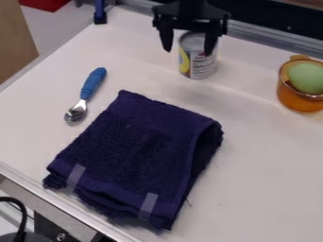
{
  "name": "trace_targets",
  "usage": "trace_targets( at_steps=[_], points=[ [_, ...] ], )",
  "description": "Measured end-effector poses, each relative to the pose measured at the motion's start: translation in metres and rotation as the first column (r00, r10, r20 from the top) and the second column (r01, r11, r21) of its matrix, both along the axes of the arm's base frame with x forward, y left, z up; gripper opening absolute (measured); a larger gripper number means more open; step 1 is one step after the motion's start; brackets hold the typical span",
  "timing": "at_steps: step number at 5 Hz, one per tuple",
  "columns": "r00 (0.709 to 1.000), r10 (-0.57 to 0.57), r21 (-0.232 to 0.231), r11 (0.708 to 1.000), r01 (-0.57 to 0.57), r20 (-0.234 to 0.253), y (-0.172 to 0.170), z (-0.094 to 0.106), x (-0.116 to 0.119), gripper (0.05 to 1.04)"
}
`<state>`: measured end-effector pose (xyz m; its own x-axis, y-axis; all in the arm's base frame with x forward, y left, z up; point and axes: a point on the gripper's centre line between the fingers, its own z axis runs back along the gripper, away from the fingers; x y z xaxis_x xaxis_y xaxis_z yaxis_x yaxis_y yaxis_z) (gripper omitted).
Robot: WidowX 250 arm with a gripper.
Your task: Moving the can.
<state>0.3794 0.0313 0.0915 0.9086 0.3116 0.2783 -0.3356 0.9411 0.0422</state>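
The can (200,64) stands upright near the back of the white table, its silver lid and yellow-and-white label visible. Over it hangs the black gripper (189,44), at the top of the camera view. Its two fingers are spread apart, one to the left of the can and the other in front of the can's upper right part. The gripper's body and right finger hide some of the can's top. Whether a finger touches the can, I cannot tell.
A folded dark blue towel (142,153) lies mid-table, in front of the can. Left of it is a spoon with a blue handle (93,83). An amber bowl (299,100) holding a green round object (307,78) stands at the right. Metal rails (277,41) edge the table.
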Motion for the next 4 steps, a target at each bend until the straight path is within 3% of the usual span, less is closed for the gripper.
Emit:
trace_targets(
  at_steps=[1,3,4],
  points=[
    [0.997,-0.056,0.02,0.998,0.056,0.048,0.013,0.009,0.022,1.0],
    [0.987,-0.162,0.026,0.986,0.162,0.007,0.013,0.012,0.057,1.0],
    [0.985,-0.171,0.056,0.984,0.169,0.029,0.014,0.008,0.066,1.0]
  ],
)
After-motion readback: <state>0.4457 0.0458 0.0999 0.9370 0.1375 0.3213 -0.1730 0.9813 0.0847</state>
